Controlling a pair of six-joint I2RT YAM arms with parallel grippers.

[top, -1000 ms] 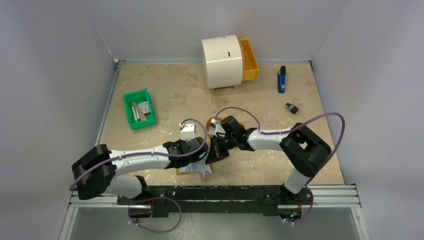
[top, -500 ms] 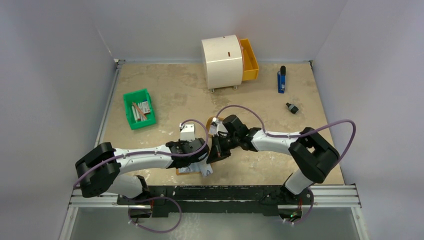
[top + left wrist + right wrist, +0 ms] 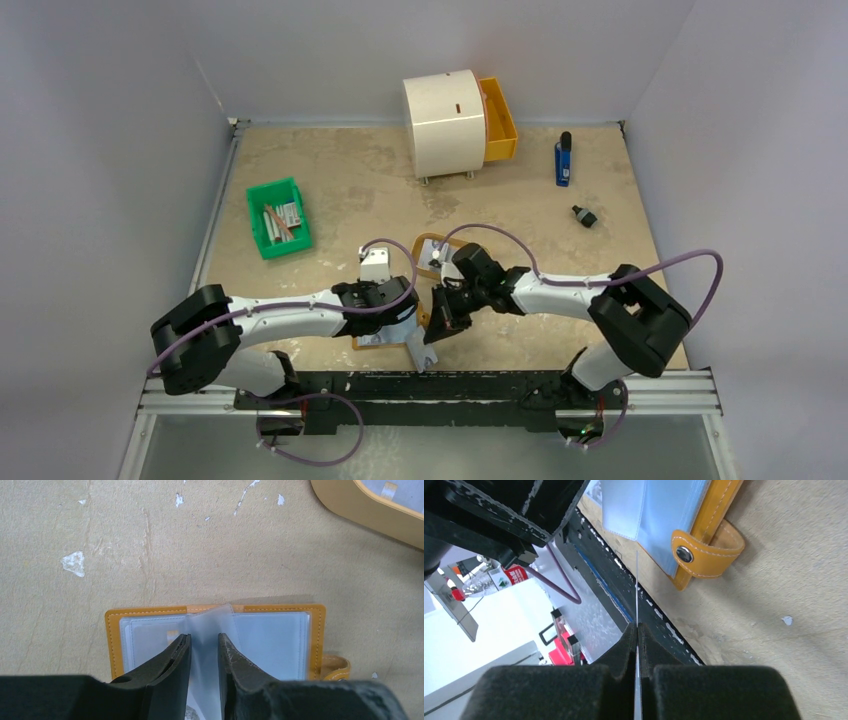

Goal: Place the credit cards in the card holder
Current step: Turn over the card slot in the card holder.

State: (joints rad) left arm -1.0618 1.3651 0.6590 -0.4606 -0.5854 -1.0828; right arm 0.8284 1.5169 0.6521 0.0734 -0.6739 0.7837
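The card holder [image 3: 215, 630] lies open on the table, orange-tan, with clear plastic sleeves inside. My left gripper [image 3: 203, 637] stands over its spine, jaws slightly apart, and one translucent sleeve leaf [image 3: 210, 622] rises between the fingers. My right gripper [image 3: 637, 626] is shut on a credit card [image 3: 637, 587], seen edge-on as a thin white line. That card points toward the lower edge of a clear sleeve leaf and stays apart from it. From above, the right gripper [image 3: 440, 325] hangs just right of the left gripper [image 3: 381, 308], near the table's front edge.
An oval tan tray [image 3: 360, 502] with something pale in it sits just beyond the card holder. A green bin [image 3: 278, 216] of sticks stands at the left. A white cabinet [image 3: 445, 122] with an orange drawer [image 3: 498, 120] is at the back. A blue object [image 3: 563, 160] and a small black one [image 3: 584, 215] lie at the right.
My right gripper has drawn back from the tray toward the near edge with the card in it. The left arm has barely shifted.
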